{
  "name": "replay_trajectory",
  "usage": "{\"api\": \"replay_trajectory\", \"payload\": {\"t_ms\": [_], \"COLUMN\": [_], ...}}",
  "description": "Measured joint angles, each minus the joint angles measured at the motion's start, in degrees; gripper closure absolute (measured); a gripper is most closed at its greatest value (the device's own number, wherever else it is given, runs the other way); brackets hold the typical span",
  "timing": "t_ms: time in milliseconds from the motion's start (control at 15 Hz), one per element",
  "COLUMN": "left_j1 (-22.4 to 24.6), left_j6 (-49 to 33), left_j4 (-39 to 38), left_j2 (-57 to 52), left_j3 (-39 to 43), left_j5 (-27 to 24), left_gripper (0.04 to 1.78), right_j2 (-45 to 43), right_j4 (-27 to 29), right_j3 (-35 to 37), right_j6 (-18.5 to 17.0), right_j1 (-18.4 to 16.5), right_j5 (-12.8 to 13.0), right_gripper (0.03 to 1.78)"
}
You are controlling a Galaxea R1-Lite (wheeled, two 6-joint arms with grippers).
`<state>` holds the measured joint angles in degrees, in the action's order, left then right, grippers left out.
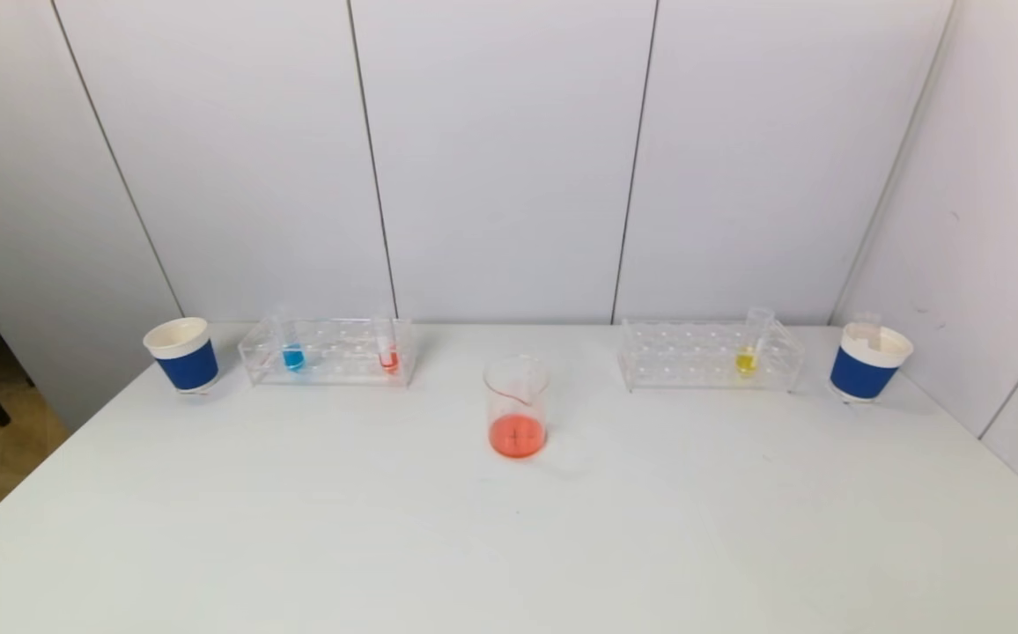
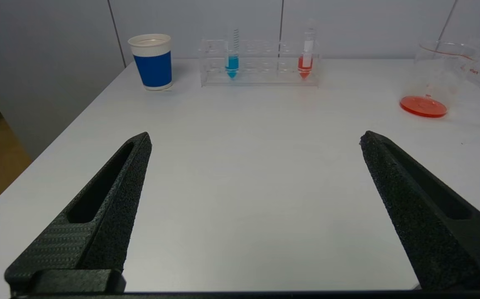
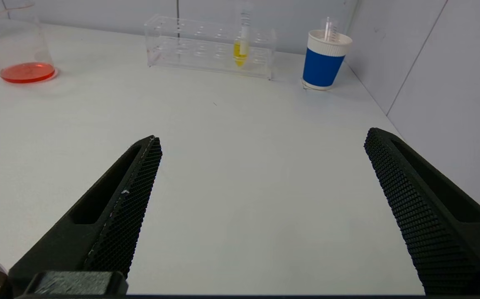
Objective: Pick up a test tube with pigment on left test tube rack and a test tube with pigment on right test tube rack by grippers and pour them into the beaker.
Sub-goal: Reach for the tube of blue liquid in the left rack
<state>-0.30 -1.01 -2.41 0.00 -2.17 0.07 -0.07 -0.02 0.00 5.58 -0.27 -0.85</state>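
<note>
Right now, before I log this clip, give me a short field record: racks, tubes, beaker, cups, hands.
left rack: holds blue tube and red tube, both upright
right rack: holds one yellow tube
beaker: centre of table, between the racks, shallow red liquid inside
left cup: outside the left rack, looks empty
right cup: outside the right rack, an empty clear tube inside
left hand: open, low over the near table, holding nothing
right hand: open, low over the near table, holding nothing

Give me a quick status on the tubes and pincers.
Left pincer and right pincer open, empty, back from racks. Blue tube, red tube, yellow tube still racked. Beaker holds red liquid. Path clear.
</note>
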Motion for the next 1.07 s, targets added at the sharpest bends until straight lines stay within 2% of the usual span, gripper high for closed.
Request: {"api": "replay_trajectory", "payload": {"t_ms": [533, 867, 1067], "left_j1": [0.0, 0.0, 0.0], "left_j6": [0.9, 0.9, 0.9], "left_j4": [3.4, 9.7, 10.0], "left_j2": [0.0, 1.7, 6.6], "left_j3": [-5.2, -14.2, -20.0], "left_j5": [-0.3, -1.0, -0.7], "left_gripper": [0.06, 0.06, 0.06], "right_j2": [0.0, 0.0, 0.0], "right_j4": [0.0, 0.0, 0.0], "right_j3": [0.0, 0.0, 0.0], "right_j6": [0.0, 0.0, 0.0], "right_j1": [0.0, 0.0, 0.0], "right_j5": [0.0, 0.0, 0.0], "right_gripper": [0.04, 0.04, 0.04]}}
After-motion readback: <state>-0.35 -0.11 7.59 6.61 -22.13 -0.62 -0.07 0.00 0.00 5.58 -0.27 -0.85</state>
